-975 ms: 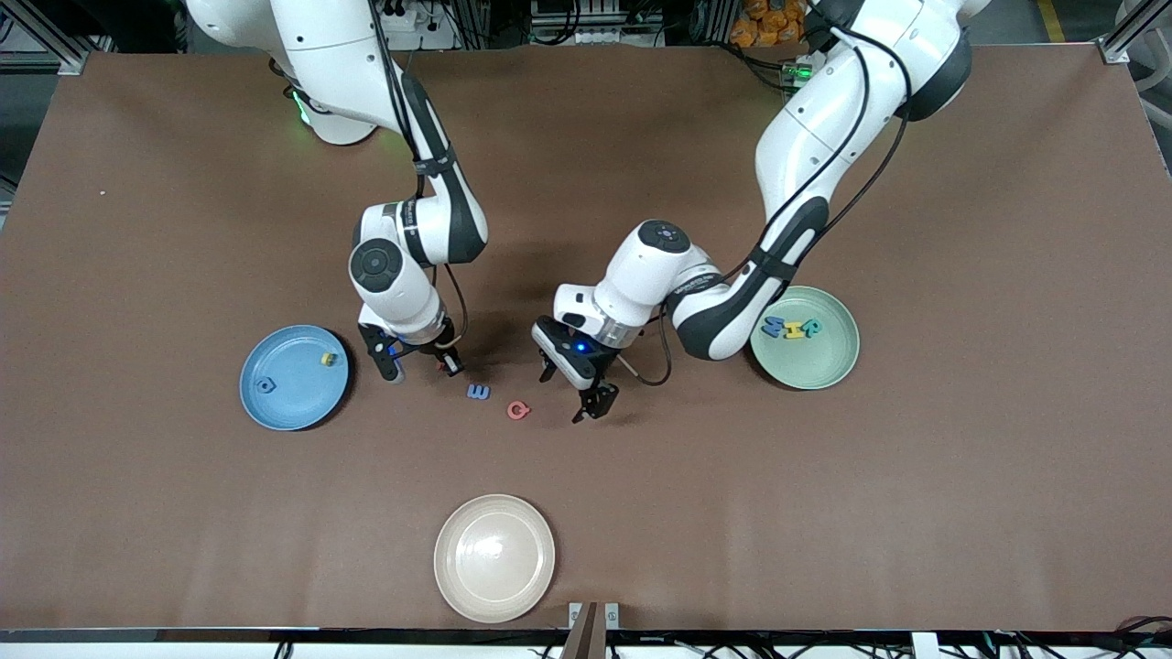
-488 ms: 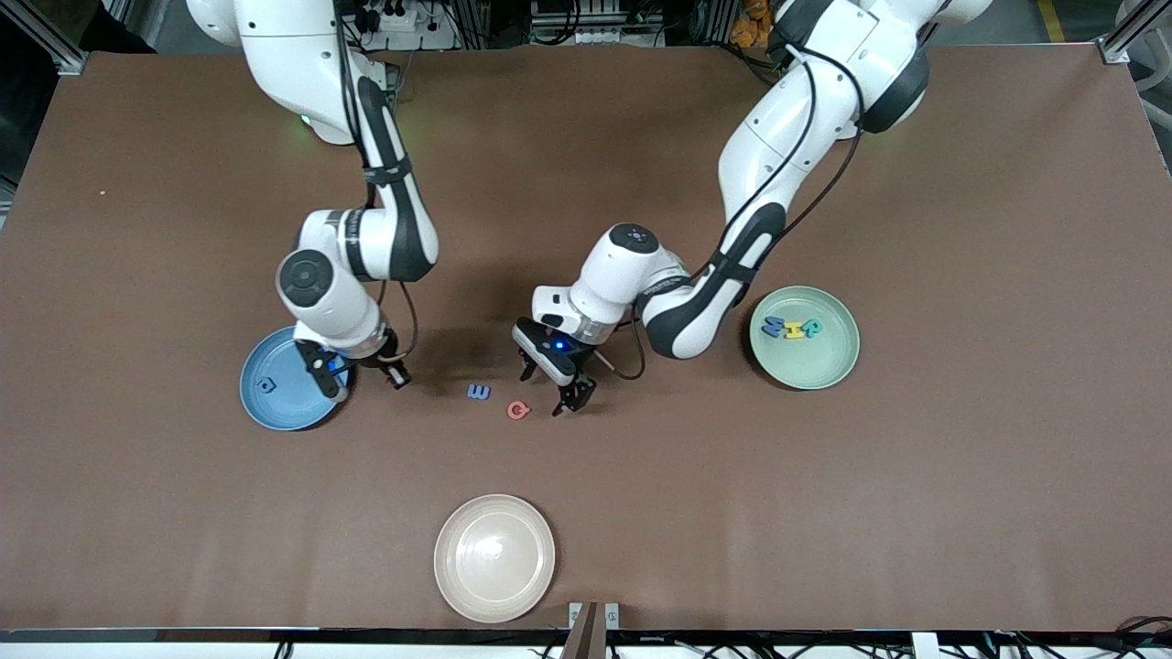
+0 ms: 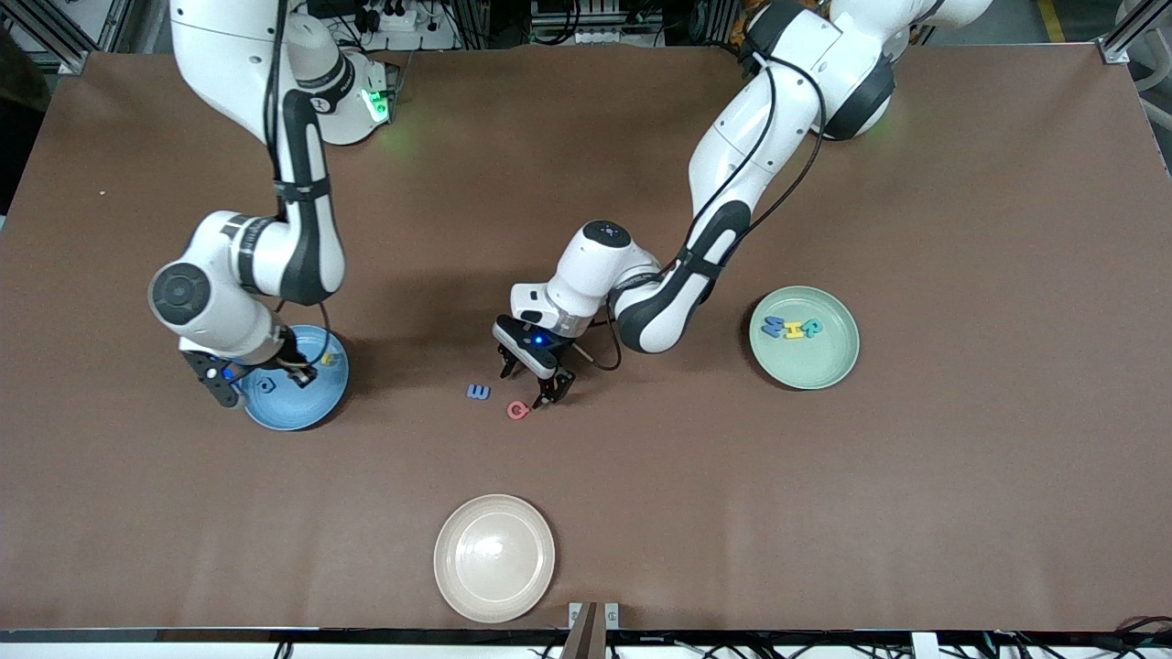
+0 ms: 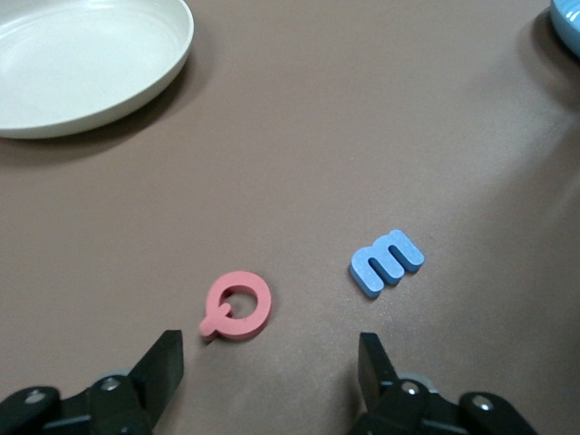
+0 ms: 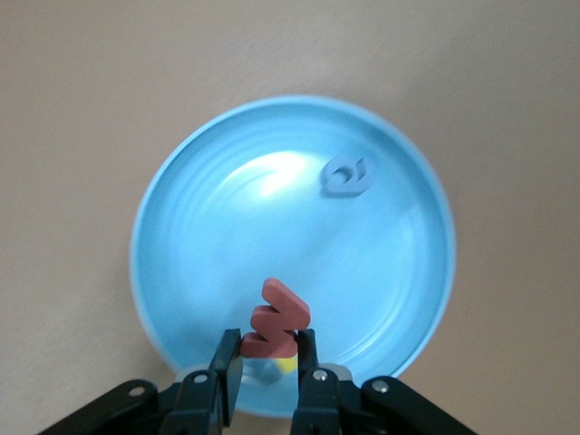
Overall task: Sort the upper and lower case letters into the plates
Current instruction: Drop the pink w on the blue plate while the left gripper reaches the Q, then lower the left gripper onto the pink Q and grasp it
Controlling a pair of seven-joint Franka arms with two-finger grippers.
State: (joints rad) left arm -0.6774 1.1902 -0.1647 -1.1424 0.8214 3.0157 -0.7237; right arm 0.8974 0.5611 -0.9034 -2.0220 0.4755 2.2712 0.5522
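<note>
Right claw: my right gripper (image 5: 268, 362) is pinched narrow on a red zigzag letter (image 5: 275, 326), a thick, matte foam-like piece standing up between the pads.
Below the right claw: I hang over the sky blue plate (image 5: 199, 272), round, shallow and glossy, with faint rings and a bright glare patch.
In that plate: a blue rounded letter (image 5: 346, 174) lies flat, apart from my fingertips; a yellow letter (image 5: 275, 368) shows just under the red one, mostly hidden.
Left claw: my left gripper (image 4: 272, 381) has its black jaws spread wide, holding nothing, low over the bare brown tabletop (image 4: 299, 136), which is matte.
Ahead of the left claw: a pink ring-shaped letter with a short tail (image 4: 237, 306) and a blue m-shaped letter (image 4: 387, 261) lie flat on the table, apart from each other, neither touched.
Outward: a cream plate (image 4: 54, 63), smooth and shallow.
Toward the left arm's end: the mint green plate (image 3: 831, 366) holds a row of blue, yellow and teal letters (image 3: 792, 327).
</note>
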